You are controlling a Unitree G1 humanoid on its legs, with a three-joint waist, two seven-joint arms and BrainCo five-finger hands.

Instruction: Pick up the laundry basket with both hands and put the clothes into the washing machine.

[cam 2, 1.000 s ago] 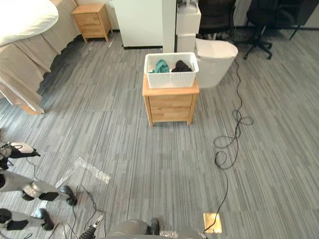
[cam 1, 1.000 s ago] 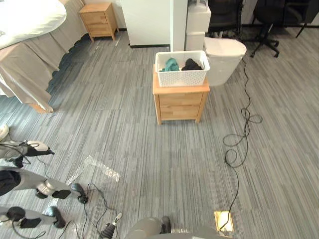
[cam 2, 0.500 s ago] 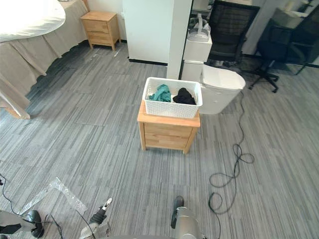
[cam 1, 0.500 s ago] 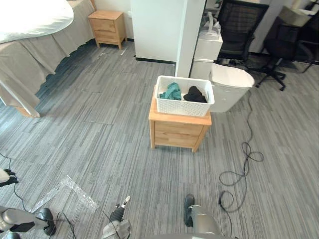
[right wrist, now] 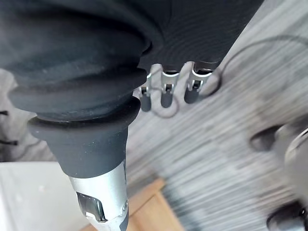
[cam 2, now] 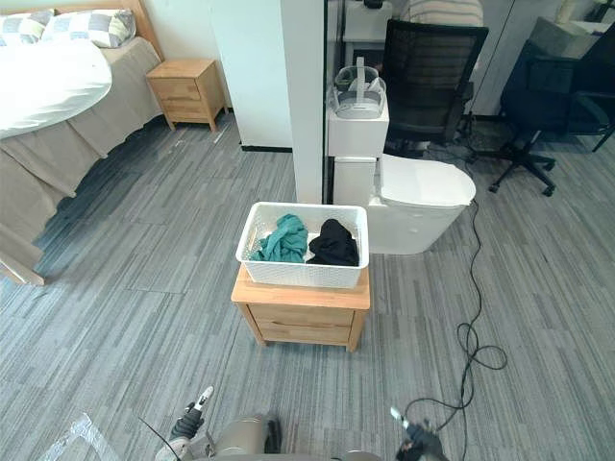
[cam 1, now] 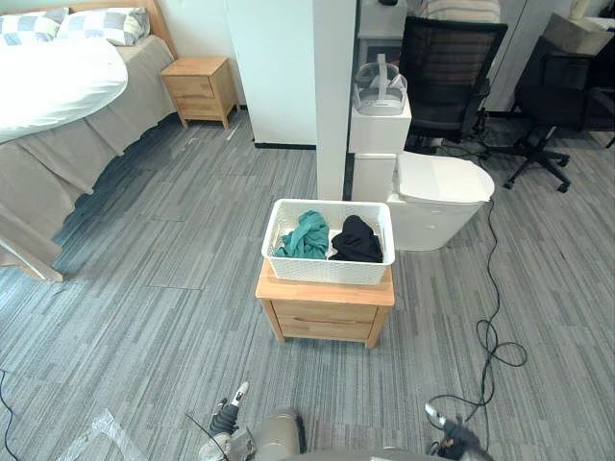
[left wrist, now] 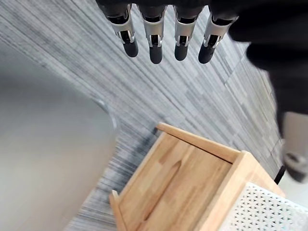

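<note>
The laundry basket (cam 1: 330, 270), white and perforated, is found standing on a small wooden desk (cam 1: 325, 322) in the middle of the floor. A teal garment (cam 1: 306, 235) and a black garment (cam 1: 357, 240) lie side by side inside it. Just behind the desk, beside a white pillar (cam 1: 334, 115), a white rounded appliance (cam 1: 440, 197) with its lid down is noted. It is judged to be a toilet, not the washing machine. Neither hand is in contact with the basket. The left hand (left wrist: 155, 42) is seen in its wrist view with fingers straight and apart and nothing held; the desk's side and a corner of the basket lie well beyond them. The right hand (right wrist: 166, 96) is seen in its wrist view with fingers hanging relaxed over the floor and nothing between them. The step in hand is assessed as the approach to the basket: no lift has been begun and both garments are in the basket. For the next move, the gap to the desk is to be closed squarely. The hands are then to be raised and brought to opposite sides of the basket, under its rim, so that the load can be lifted level.
</note>
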